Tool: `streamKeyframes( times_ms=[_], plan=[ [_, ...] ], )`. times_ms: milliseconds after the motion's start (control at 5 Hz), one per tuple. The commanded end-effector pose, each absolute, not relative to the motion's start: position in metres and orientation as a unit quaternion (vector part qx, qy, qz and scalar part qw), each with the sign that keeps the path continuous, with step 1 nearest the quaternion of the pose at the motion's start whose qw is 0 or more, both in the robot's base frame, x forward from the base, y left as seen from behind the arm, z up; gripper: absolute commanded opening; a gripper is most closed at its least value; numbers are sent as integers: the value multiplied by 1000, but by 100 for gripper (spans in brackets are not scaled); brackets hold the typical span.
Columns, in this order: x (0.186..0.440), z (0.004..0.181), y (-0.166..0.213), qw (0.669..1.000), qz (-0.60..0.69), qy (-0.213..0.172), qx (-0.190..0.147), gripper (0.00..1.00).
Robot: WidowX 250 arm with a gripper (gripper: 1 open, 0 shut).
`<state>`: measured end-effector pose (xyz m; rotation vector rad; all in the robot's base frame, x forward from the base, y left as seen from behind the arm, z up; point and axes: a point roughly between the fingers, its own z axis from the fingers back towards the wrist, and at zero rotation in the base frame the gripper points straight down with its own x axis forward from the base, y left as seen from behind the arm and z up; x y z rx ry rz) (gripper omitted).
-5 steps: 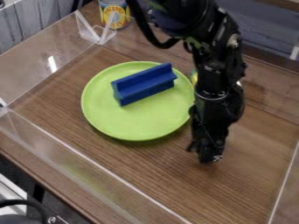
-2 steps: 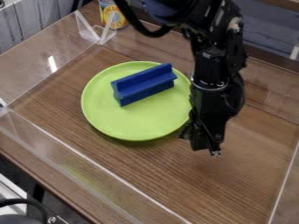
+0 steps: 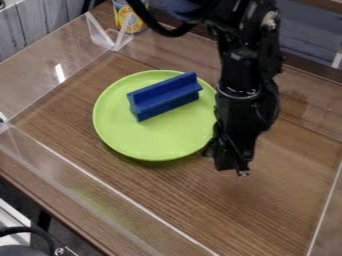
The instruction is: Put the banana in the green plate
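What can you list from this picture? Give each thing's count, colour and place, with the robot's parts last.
Plate: one, lime green, on the table, left of the arm in the picture
Block: one, blue, on the plate
Can: one, blue and yellow, far edge, upper left
Table: one, brown, beneath the plate
Cable: one, black, lower left corner
Banana: cannot be made out
Robot arm: one, black, reaching down from the top
Tool: one, black, right of the plate
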<state>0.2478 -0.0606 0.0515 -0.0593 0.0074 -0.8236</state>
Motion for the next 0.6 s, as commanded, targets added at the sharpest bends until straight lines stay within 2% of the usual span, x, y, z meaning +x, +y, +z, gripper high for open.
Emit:
streamKeyframes(
  times_ms=[0, 200, 400],
  plan=[
    [252, 69, -44, 909, -416, -18, -19, 0],
    [258, 97, -21, 916, -401, -13, 1, 0],
    [267, 122, -3, 935, -354, -17, 6, 0]
  ],
)
